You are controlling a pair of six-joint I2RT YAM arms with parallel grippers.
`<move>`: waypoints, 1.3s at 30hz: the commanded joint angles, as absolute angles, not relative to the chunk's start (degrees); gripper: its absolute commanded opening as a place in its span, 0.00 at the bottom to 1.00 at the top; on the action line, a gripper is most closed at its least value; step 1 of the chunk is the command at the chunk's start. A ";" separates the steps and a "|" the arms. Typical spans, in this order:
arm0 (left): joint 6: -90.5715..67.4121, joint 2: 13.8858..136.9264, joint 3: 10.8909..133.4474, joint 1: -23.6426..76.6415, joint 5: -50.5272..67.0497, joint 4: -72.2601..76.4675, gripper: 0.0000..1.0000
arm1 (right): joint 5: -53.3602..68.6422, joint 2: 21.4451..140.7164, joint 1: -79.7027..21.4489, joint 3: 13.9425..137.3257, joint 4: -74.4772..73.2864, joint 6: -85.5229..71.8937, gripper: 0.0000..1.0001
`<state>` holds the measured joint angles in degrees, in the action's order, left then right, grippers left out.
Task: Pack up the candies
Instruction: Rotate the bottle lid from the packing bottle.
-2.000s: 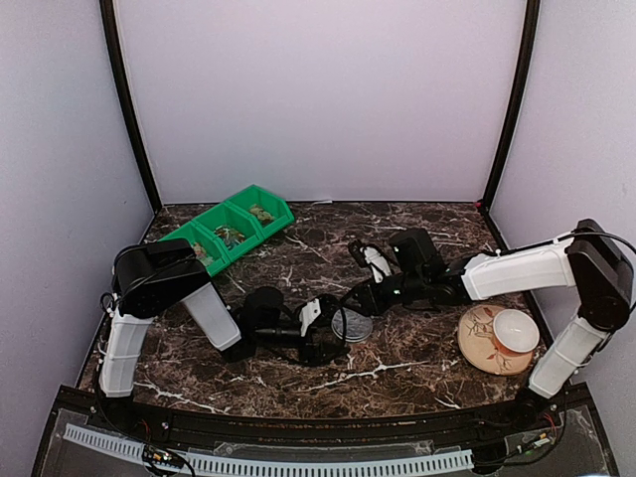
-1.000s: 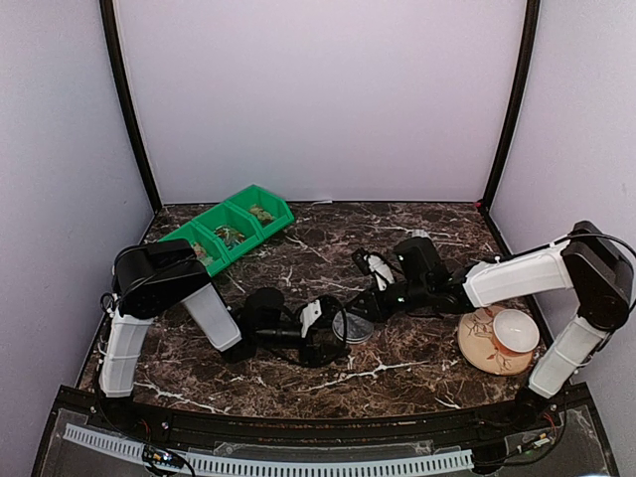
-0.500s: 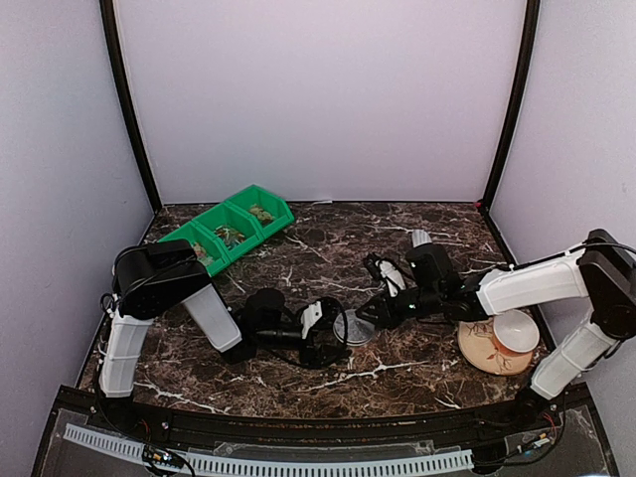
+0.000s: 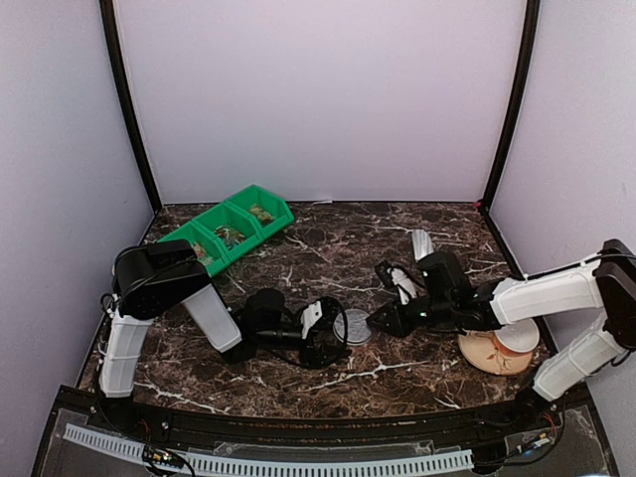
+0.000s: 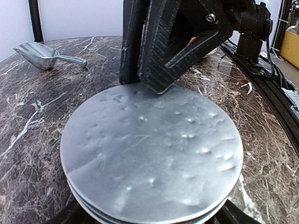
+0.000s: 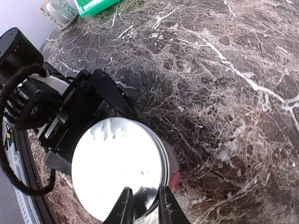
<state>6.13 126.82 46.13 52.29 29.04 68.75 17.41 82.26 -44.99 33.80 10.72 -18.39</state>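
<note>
**Bench lot, listed near to far**

1. Bench: one, dark marble with white veining.
2. Left gripper: one, reaching in from 8 o'clock. The jaws are spread wide, one finger on each side of the tin, clasping it.
3. Tin: one, round, standing just near of the bench centre.
4. Lid: one, bare silver metal, dented and scratched, seated on the tin.
5. Right gripper: one, reaching in from 3 o'clock to the lid's rim. The jaws are narrowed to a slit with the rim showing between the tips. Whether they pinch it cannot be told.
6. Saucer: one, floral pattern, at 4 o'clock, partly under the right forearm.
7. Cup: one, white, resting on the saucer.
8. Scoop: one, metal, at 2 o'clock, lying well apart from the tin.
9. Bins: three green compartments in a row at 10 o'clock, near the back wall.
10. Candies: small clusters in each of the three bins, too small to count.
</note>
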 commanded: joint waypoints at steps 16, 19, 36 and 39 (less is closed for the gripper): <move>2.72 127.83 44.72 51.53 26.24 60.82 0.86 | 12.34 71.69 -48.55 33.66 0.21 -18.09 0.44; 2.81 127.93 44.82 51.50 26.68 60.90 0.88 | 9.40 71.39 -48.34 36.24 -1.42 -16.35 0.53; 3.37 128.19 45.09 51.55 29.53 60.51 0.88 | 10.26 90.73 -46.16 57.97 -8.46 -6.91 0.63; 3.50 128.27 45.02 51.50 29.52 60.39 0.87 | 13.32 94.32 -45.86 60.39 -9.77 -6.43 0.61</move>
<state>5.43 126.80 46.30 51.90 28.95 68.73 8.99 91.20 -46.59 56.82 -8.49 -7.94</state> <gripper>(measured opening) 0.873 0.621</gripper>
